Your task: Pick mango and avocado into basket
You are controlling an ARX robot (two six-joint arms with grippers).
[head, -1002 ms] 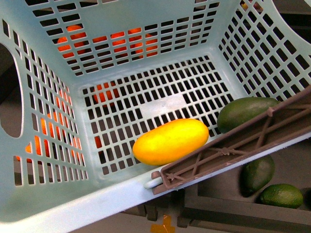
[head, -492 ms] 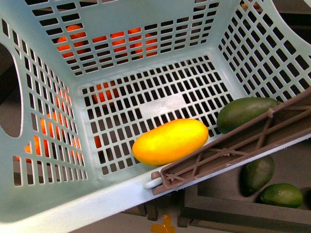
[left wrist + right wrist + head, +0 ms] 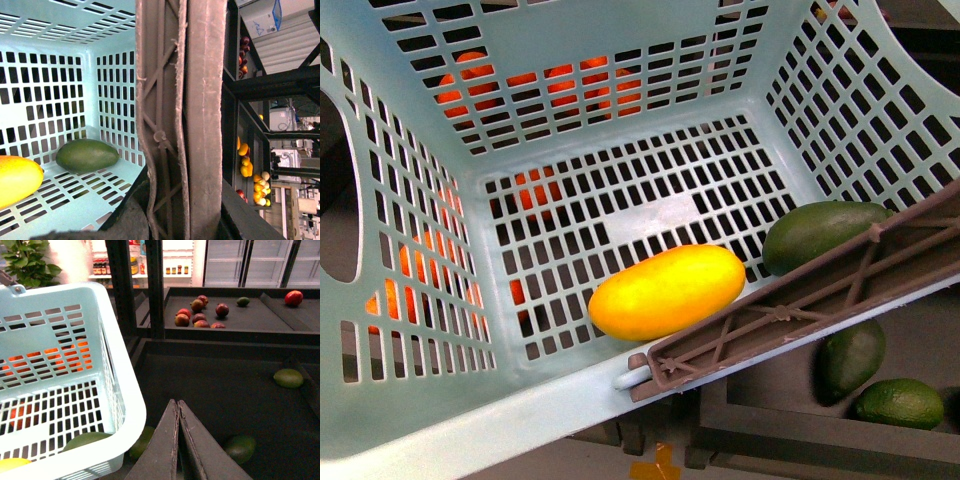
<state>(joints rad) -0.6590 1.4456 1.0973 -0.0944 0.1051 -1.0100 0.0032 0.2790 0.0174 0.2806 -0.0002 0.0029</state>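
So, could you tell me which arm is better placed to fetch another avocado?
Probably the right: its gripper hangs shut and empty over the bin where loose avocados lie, while the left sits tight against the basket handle.

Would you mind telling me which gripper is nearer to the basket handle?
Left. Its wrist camera sits right against the handle, which fills that view. The right gripper hangs shut outside the basket, beside its wall, above the dark tray.

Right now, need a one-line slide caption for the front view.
Mango and avocado lie inside the teal basket, its brown handle folded across one corner.
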